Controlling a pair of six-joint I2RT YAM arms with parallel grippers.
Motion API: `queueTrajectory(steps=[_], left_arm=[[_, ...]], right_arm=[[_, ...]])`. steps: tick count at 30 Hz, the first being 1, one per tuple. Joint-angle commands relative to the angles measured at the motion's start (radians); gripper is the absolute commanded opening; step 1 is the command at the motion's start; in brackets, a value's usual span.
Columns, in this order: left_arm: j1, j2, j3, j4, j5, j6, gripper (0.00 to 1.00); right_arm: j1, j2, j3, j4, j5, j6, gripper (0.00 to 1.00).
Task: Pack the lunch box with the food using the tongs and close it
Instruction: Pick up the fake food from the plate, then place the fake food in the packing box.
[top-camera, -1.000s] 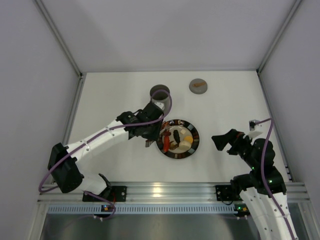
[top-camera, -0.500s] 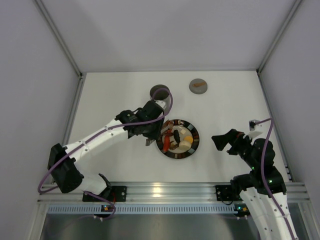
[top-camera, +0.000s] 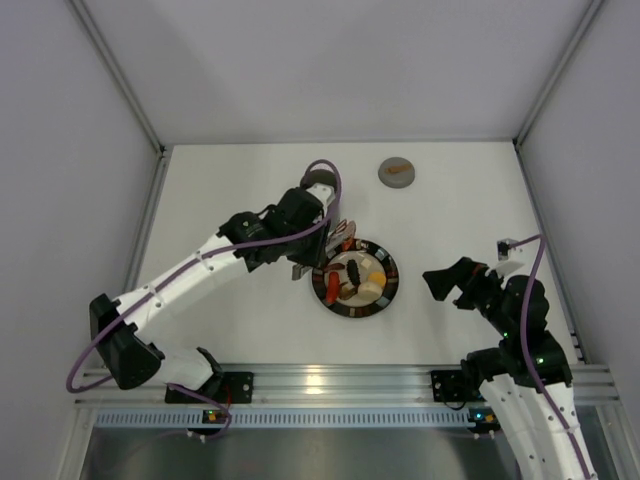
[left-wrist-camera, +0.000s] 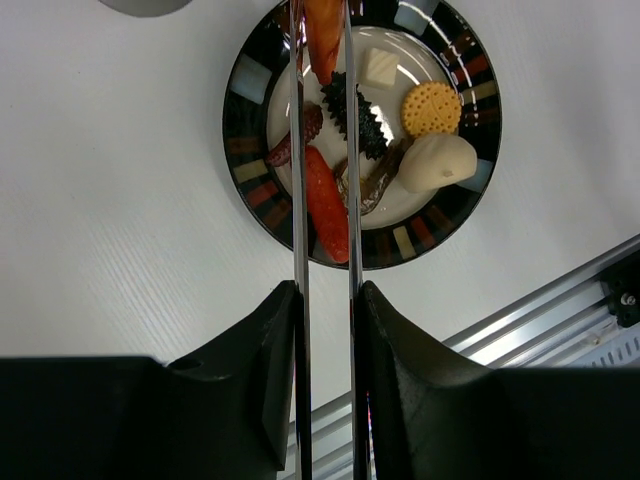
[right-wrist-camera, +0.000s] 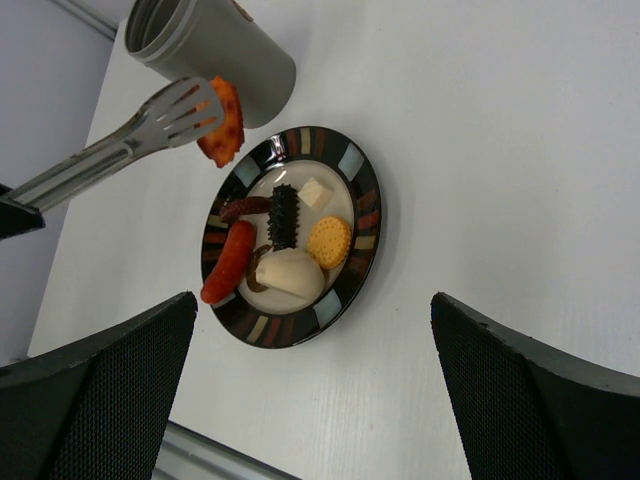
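The left gripper (left-wrist-camera: 325, 300) squeezes the tongs (right-wrist-camera: 120, 145) to carry an orange bite (right-wrist-camera: 224, 125) toward the lunch box (right-wrist-camera: 215, 50); the right gripper (top-camera: 445, 283) idles, spread wide.

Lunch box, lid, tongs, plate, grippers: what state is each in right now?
Lunch box: upright, open, lid off.
Lid: flat on the table, apart from the box.
Tongs: squeezed on an orange piece, raised near the plate's rim.
Plate: several pieces on it.
Left gripper: shut on the tongs.
Right gripper: open, empty.
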Motion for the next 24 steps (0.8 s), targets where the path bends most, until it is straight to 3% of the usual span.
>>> queueTrajectory(steps=[1, 13, 24], left_arm=[[-0.005, -0.043, 0.107, 0.006, -0.041, 0.021, 0.20], [0.055, 0.035, 0.420, -0.126, -0.207, 0.013, 0.23], [0.146, 0.129, 0.422, -0.077, -0.201, 0.012, 0.23]], right_arm=[[-0.011, 0.005, 0.034, 0.003, 0.001, -0.001, 0.99], [-0.010, -0.002, 0.028, 0.002, -0.001, 0.002, 1.00], [-0.011, -0.003, 0.027, -0.006, 0.003, -0.006, 0.99]])
